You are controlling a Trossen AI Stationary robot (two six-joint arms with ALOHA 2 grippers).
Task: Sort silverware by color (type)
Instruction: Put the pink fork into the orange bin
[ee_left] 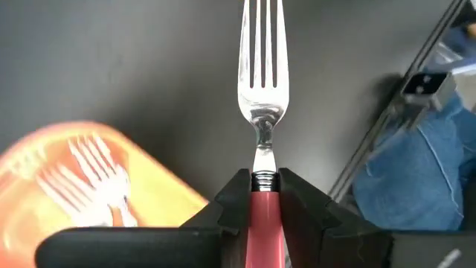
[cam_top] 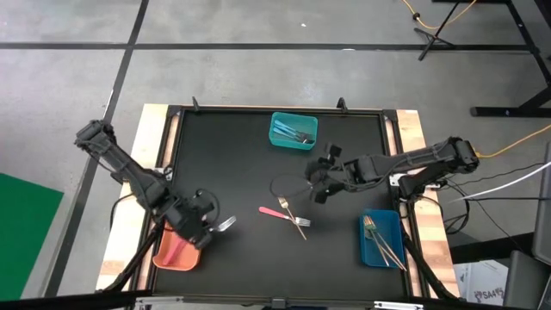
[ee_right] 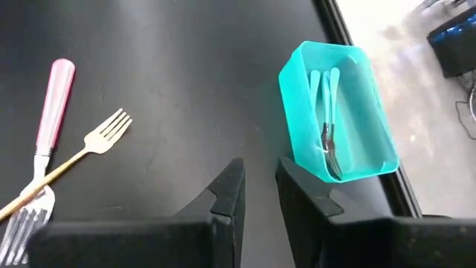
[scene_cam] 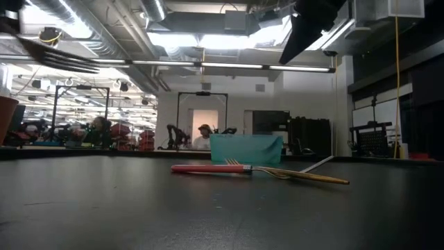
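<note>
Left gripper clamped on pink fork at top of handle, tines sticking out fwd, just beside orange bin at table's front-left corner. Prob. held there for drop w/ other pink-handled forks already in bin. Left arm stretched diagonally from back-left, wrist over bin's edge.

Right gripper empty, fingers narrowly apart, hanging mid-table betw. teal bin w/ blue-handled pieces and blue bin w/ gold ones. Right arm reaching in from right edge, roughly level.

Left on mat: pink utensil and gold fork, crossed, touching, near centre-front. Likely next for sorting.
</note>
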